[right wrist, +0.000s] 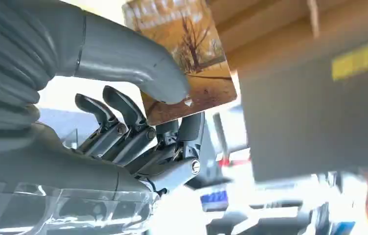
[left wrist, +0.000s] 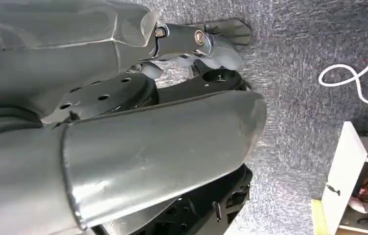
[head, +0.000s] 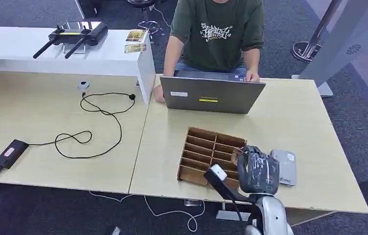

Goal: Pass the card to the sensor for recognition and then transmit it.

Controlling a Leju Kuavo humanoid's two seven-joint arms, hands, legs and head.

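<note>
So the right hand (head: 257, 170) is hovering over the near right part of the wooden table (head: 294, 127), sitting just between the brown slotted organizer (head: 210, 155) and the grey sensor pad (head: 285, 166). In the right wrist view the thumb (right wrist: 138, 61) is pressing the card (right wrist: 192, 58) against the dark fingers (right wrist: 123, 115), so that hand is clamping the card, which is showing an autumn tree picture. The card is up in the hand, not lying on the table or on the sensor.

The left hand (left wrist: 206, 44) is hanging down over grey carpet in its wrist view, and honestly I can't tell how its fingers are lying, too much of the arm cover is blocking things.

A person (head: 216, 32) in a green shirt is sitting across the table typing on a grey laptop (head: 211, 95). Over on the left table a black cable (head: 94, 127) is snaking around, and a black controller (head: 77, 34) is resting on the white shelf (head: 20, 49) next to two more cards (head: 135, 41).
</note>
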